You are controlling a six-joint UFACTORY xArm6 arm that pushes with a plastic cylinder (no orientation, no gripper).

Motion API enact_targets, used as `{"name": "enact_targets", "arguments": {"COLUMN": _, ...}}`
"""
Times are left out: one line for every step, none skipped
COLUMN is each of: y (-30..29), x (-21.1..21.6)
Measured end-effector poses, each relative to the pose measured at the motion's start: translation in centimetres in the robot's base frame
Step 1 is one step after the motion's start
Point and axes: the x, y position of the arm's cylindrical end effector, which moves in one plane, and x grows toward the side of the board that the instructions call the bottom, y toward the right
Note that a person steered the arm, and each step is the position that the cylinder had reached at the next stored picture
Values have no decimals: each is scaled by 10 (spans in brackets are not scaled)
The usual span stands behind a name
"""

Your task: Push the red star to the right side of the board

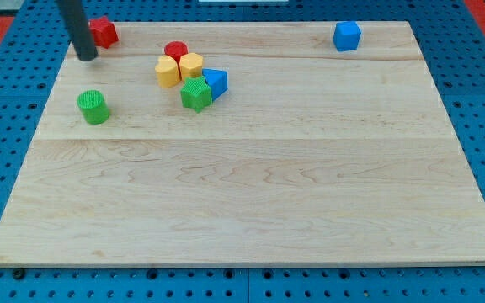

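The red star (103,32) lies at the board's top left corner, near the top edge. My tip (86,57) rests on the board just below and to the left of the star, close to it; I cannot tell whether it touches. The dark rod rises from the tip to the view's top edge.
A green cylinder (93,107) stands below my tip. A cluster sits right of the star: red cylinder (176,50), two yellow blocks (167,72) (191,65), a green star (196,94), a blue block (215,82). A blue cube (347,35) lies at the top right. The wooden board (251,185) lies on blue pegboard.
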Motion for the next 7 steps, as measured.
{"name": "enact_targets", "arguments": {"y": -9, "x": -52}}
{"name": "enact_targets", "arguments": {"y": 19, "x": -77}}
{"name": "enact_targets", "arguments": {"y": 31, "x": -78}}
{"name": "enact_targets", "arguments": {"y": 45, "x": -78}}
{"name": "enact_targets", "arguments": {"y": 105, "x": -75}}
{"name": "enact_targets", "arguments": {"y": 168, "x": -26}}
{"name": "enact_targets", "arguments": {"y": 191, "x": -5}}
